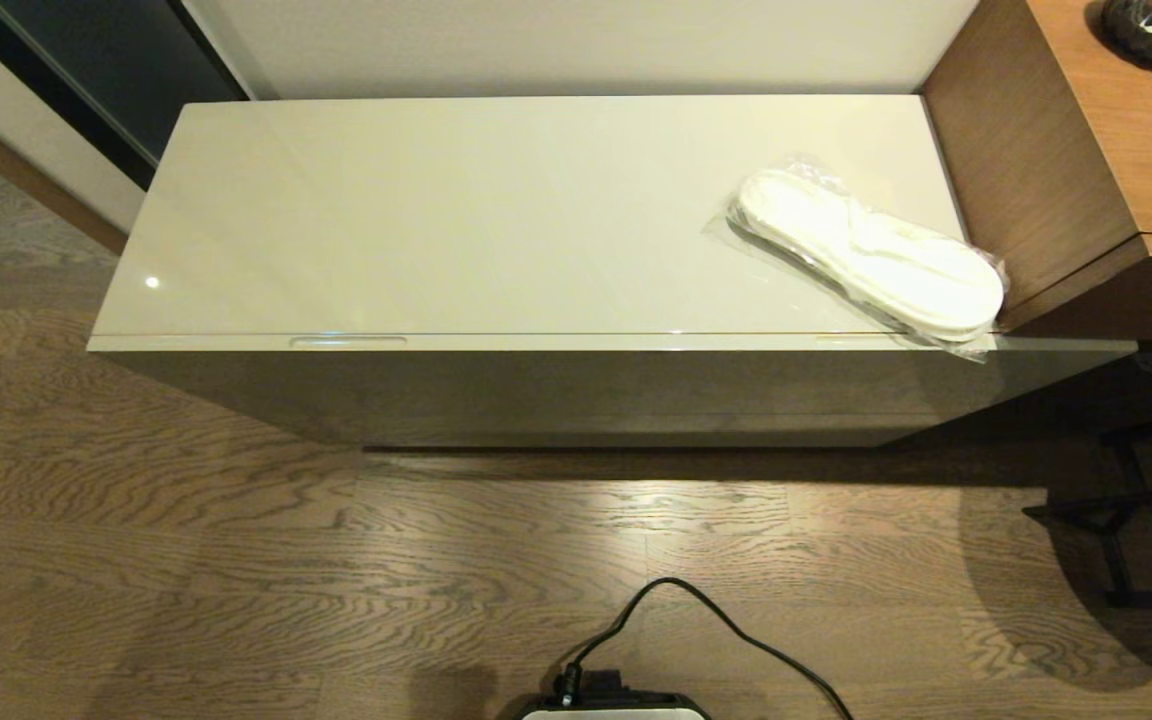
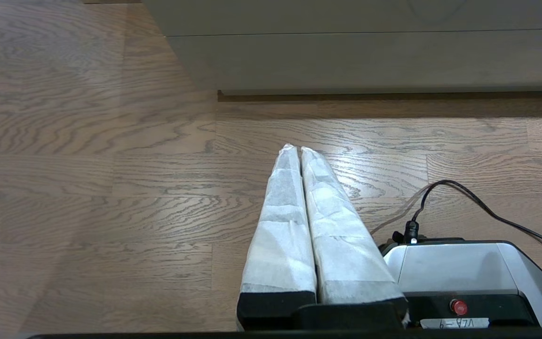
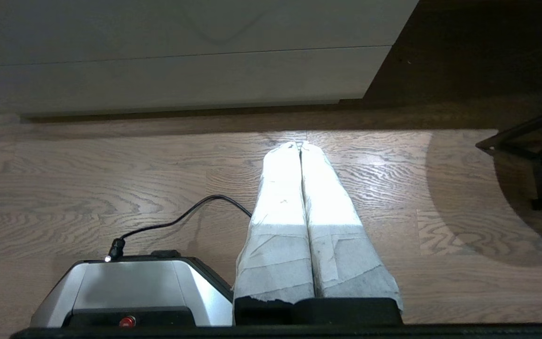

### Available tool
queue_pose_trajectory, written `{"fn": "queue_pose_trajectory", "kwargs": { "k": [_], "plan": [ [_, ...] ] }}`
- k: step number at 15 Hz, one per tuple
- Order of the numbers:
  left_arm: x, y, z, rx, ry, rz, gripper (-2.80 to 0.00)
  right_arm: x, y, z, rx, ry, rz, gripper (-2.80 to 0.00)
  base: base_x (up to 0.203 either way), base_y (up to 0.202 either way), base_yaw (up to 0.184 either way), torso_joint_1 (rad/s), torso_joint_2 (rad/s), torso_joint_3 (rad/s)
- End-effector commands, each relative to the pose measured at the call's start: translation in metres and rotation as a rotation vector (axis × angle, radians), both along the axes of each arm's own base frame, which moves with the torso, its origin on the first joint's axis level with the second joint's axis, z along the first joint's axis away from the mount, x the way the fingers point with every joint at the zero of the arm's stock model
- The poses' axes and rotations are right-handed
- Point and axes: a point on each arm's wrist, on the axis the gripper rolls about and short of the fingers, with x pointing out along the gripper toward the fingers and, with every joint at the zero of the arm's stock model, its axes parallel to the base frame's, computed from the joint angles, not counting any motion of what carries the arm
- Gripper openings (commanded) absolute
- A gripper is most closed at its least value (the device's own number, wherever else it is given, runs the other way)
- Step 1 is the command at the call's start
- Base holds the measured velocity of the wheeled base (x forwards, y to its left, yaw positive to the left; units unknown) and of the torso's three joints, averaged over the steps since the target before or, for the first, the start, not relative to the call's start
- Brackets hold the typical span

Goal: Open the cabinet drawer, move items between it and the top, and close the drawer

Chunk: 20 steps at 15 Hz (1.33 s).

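The long glossy beige cabinet stands ahead, and its top (image 1: 456, 210) is bare except for white slippers in clear plastic (image 1: 871, 255) lying at the right end. The cabinet drawer (image 1: 536, 343) is shut, with a slot handle (image 1: 348, 341) near its left end and another (image 1: 851, 338) partly under the slippers' wrap. Neither arm shows in the head view. My left gripper (image 2: 297, 149) hangs low over the wooden floor in front of the cabinet, shut and empty. On the other side my right gripper (image 3: 300, 145) hangs the same way, shut with nothing in it.
A brown wooden unit (image 1: 1066, 170) butts against the cabinet's right end, with a dark vase (image 1: 1151, 30) on it. A black metal stand (image 1: 1136, 520) is on the floor to the right. My base (image 1: 616, 708) and its black cable (image 1: 726, 625) lie before the cabinet.
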Motion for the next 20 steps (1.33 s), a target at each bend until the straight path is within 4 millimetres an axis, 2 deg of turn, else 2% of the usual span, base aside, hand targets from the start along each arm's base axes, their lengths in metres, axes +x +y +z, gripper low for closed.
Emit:
{"fn": "queue_pose_trajectory", "kwargs": {
  "k": [1, 20],
  "plan": [
    [0.0001, 0.0000, 0.0000, 0.000, 0.001, 0.000, -2.80, 0.0003, 0.0000, -0.0008, 0.000, 0.004, 0.001, -2.80, 0.000, 0.000, 0.000, 0.000, 0.00, 0.000],
    [0.0001, 0.0000, 0.0000, 0.000, 0.001, 0.000, -2.80, 0.0003, 0.0000, -0.0008, 0.000, 0.004, 0.000, -2.80, 0.000, 0.000, 0.000, 0.000, 0.00, 0.000]
  ]
}}
